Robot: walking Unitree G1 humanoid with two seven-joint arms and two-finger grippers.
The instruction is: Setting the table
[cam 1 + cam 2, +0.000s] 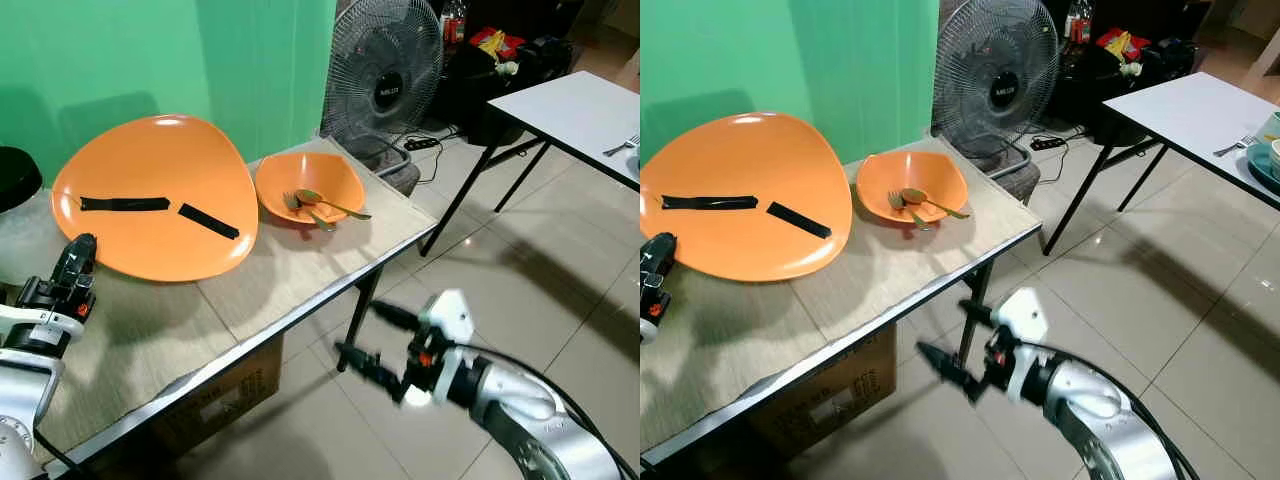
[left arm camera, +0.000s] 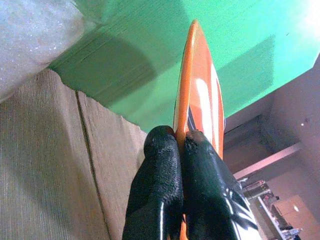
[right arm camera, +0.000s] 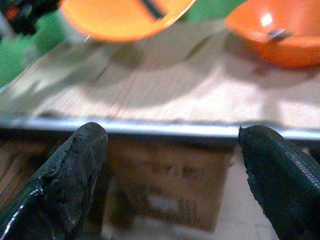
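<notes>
A large orange plate (image 1: 160, 190) with two black strips on it is held tilted above the wooden table (image 1: 290, 290) and casts a shadow below. My left gripper (image 1: 78, 255) is shut on the plate's near left rim; the left wrist view shows both fingers (image 2: 160, 165) pinching the plate's edge (image 2: 192, 75). A smaller orange bowl (image 1: 308, 185) stands to the plate's right and holds a gold spoon and fork (image 1: 330, 203). My right gripper (image 1: 365, 338) is open and empty. It hangs off the table's front edge, a little higher than the tabletop, facing the edge (image 3: 150, 129).
A cardboard box (image 1: 215, 400) sits under the table. A standing fan (image 1: 385, 75) is behind the table's right end. A white table (image 1: 580, 110) with cutlery and dishes stands at far right across open tiled floor. A green wall backs the table.
</notes>
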